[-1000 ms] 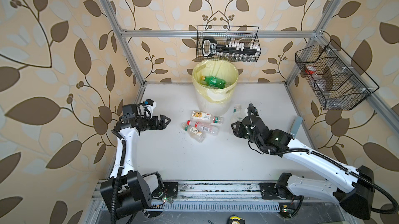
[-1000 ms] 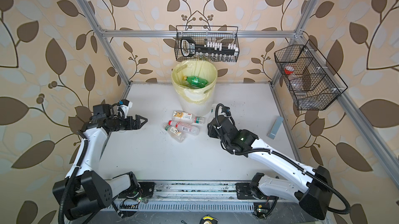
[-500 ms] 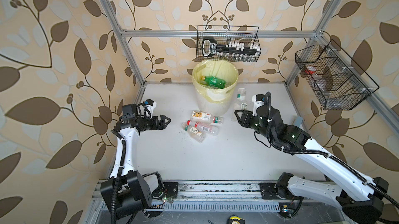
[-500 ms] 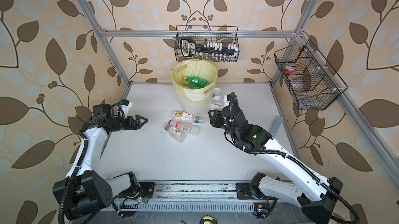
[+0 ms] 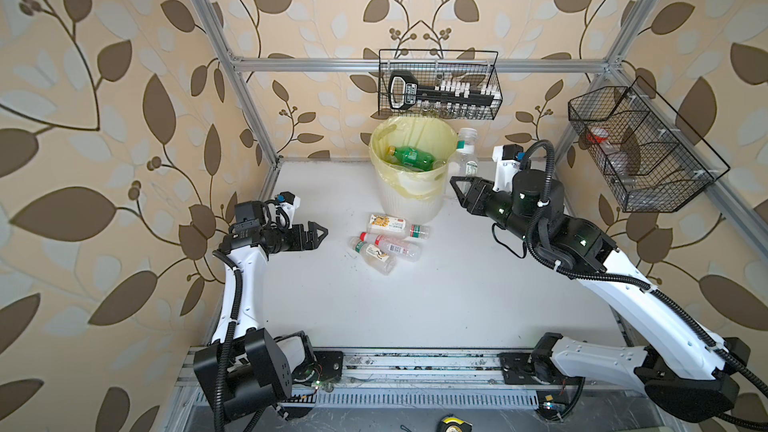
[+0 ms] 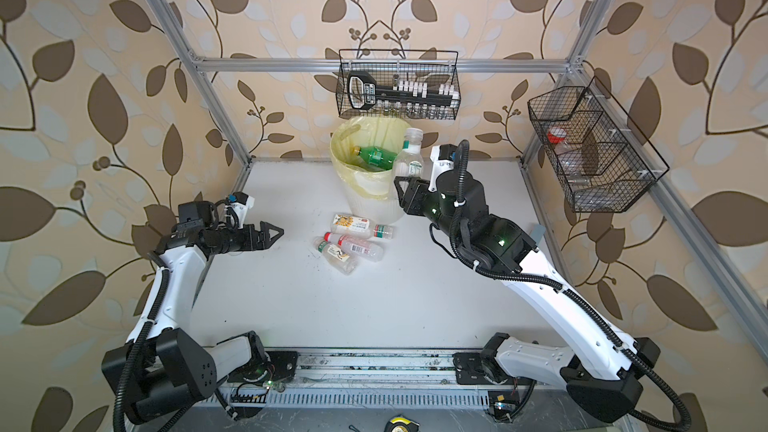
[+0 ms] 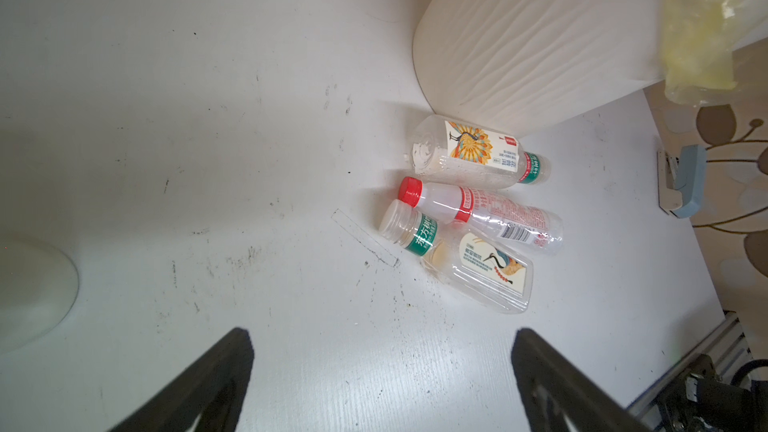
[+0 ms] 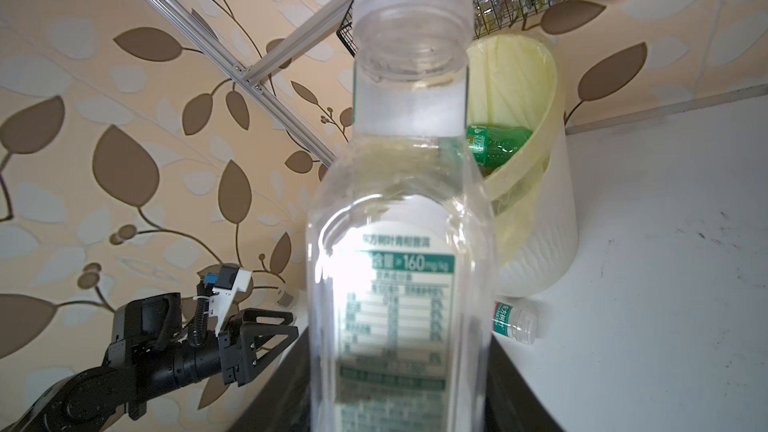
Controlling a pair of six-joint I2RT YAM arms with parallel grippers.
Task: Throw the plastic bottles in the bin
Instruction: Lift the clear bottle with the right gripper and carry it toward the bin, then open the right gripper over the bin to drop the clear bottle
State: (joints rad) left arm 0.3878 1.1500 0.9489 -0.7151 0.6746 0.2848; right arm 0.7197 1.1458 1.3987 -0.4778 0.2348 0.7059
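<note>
Top-down view of a white table (image 5: pixel 436 305) with 2 robot arms mounted at its near edge. Over the left edge, the left gripper (image 5: pixel 319 235) hovers with its fingers spread wide and holding nothing. Near the table's centre, 3 bottles (image 5: pixel 390 245) lie on their sides, touching one another, just in front of the bin. Further back and to the right, the right gripper (image 5: pixel 462 184) clamps the lower end of a clear bottle (image 5: pixel 465 161), which has a green and white label. The bottle is raised with its cap upward, level with the bin's right rim. The bin (image 5: pixel 409 209) stands at the middle of the far edge, and a green bottle (image 5: pixel 409 156) already lies inside. A wire basket (image 5: pixel 438 84) hangs on the wall above it.

The step in hand seems to be the drop. It likely goes best if the bottle travels fully past the rim, over the opening, before the fingers part. It should also stay below the wire basket and avoid nudging the bin.

1 second ago the right gripper was low over the table, right of centre. It has since risen and moved toward the bin. The left gripper and the 3 bottles have not moved.
</note>
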